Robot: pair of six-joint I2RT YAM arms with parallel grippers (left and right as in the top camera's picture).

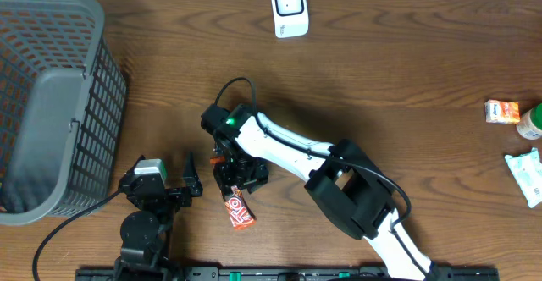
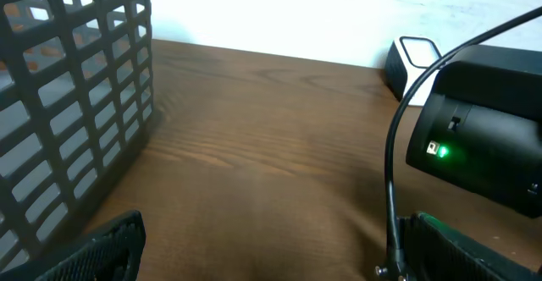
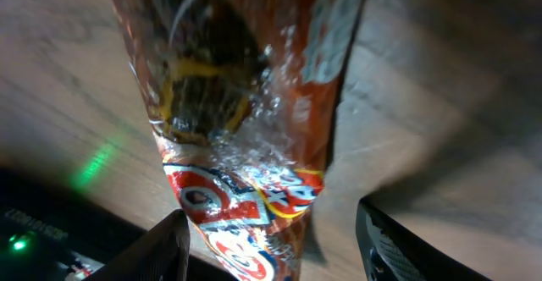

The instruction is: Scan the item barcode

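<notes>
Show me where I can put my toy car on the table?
Roomiest: the bare table between the scanner and the orange box at the right edge. Also between the basket and the scanner. Crowded: front middle, where the right gripper straddles the snack packet, next to the left gripper.

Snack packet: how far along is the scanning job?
Done: the right gripper sits astride the snack packet on the table. In hand: the grasp; the jaws are not yet shut on it. Remaining: lifting it and presenting it to the white scanner. The left gripper is open, empty.
</notes>
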